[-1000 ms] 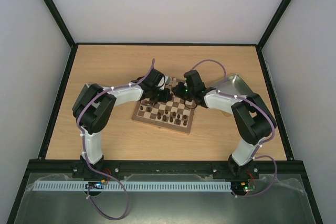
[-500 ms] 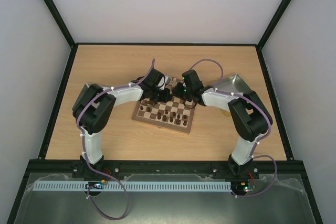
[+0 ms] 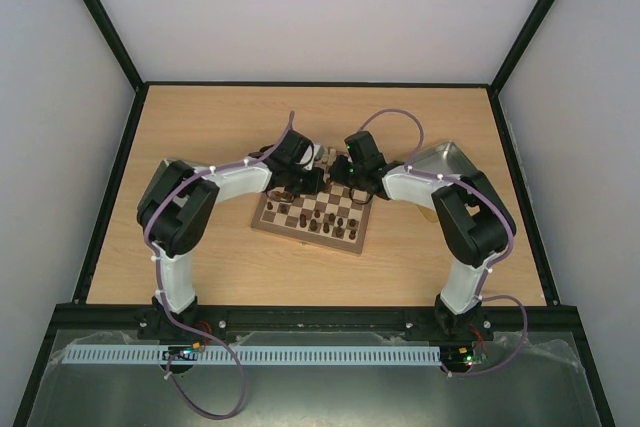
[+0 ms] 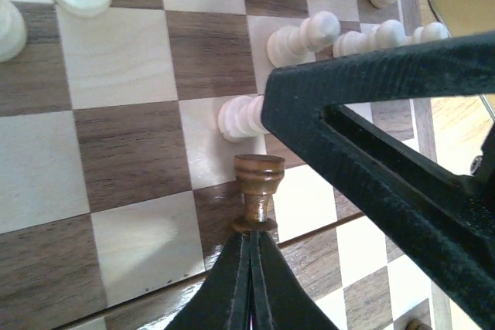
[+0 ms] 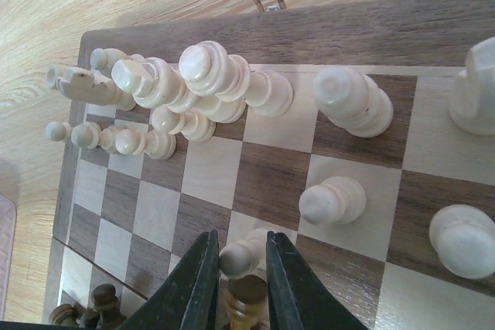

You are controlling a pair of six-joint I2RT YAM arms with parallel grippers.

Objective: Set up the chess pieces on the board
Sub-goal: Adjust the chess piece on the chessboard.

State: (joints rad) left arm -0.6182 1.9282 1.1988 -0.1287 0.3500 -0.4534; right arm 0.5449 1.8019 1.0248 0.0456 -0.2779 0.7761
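Observation:
The board [image 3: 305,238] lies mid-table with dark chess pieces [image 3: 322,219] on its near half and cream ones at its far edge. Both grippers meet over the far middle. My left gripper [image 3: 306,179] is shut, and its tips [image 4: 251,231] pinch the top of a dark brown pawn [image 4: 259,183] over a dark square. My right gripper [image 3: 350,183] has its fingers slightly apart, closely straddling a cream pawn [image 5: 246,254] that stands on a light square. The brown pawn [image 5: 247,297] shows blurred just below it. Cream pieces [image 5: 209,75] crowd the far rows.
A grey metal tray [image 3: 442,159] lies right of the board, behind the right arm. The right gripper's black finger [image 4: 387,137] crosses the left wrist view, beside a cream pawn [image 4: 240,117]. The board's rim [image 5: 348,28] has a small metal clasp [image 5: 267,1].
The right gripper has shifted slightly left, closer to the left gripper, over the far middle of the board. The left gripper has barely moved.

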